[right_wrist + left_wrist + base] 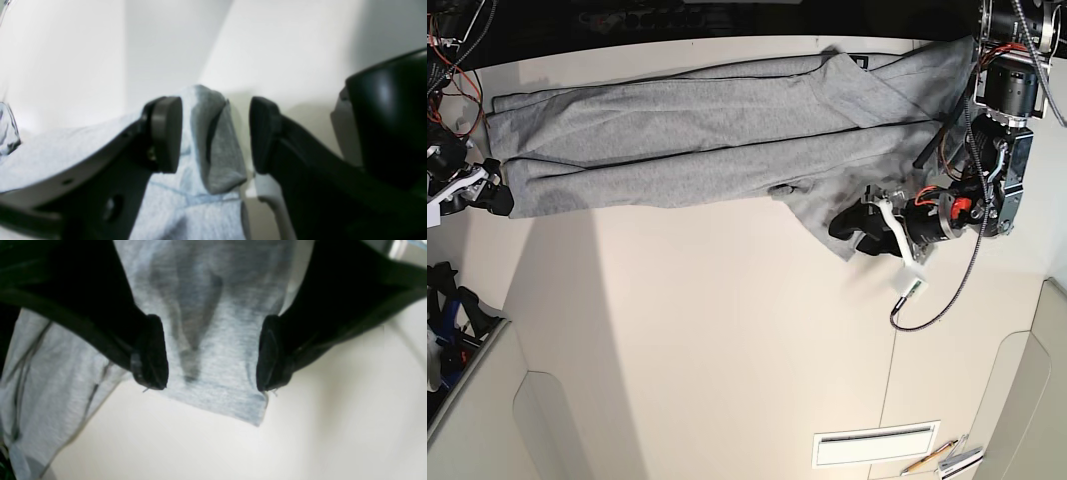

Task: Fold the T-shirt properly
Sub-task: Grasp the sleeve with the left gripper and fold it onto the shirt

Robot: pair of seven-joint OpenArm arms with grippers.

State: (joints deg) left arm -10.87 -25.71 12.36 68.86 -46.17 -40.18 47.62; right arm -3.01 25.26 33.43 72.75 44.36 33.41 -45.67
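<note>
— What's my desk [707,330] like?
— Pale cream, smooth. My grey T-shirt [687,140] lies stretched along its far edge (one corner flopped toward the middle).
— Anything else lying there?
— A pencil [929,458] near the front corner.

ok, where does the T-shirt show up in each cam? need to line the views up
Left wrist: T-shirt fills the top and left; one corner lies between the open left gripper pads.
Right wrist: lower left to centre, a raised fold between the open right gripper pads.
Base: a long band across the top, a flap reaching down at right.
Shared landmark: the pale table under the cloth.
</note>
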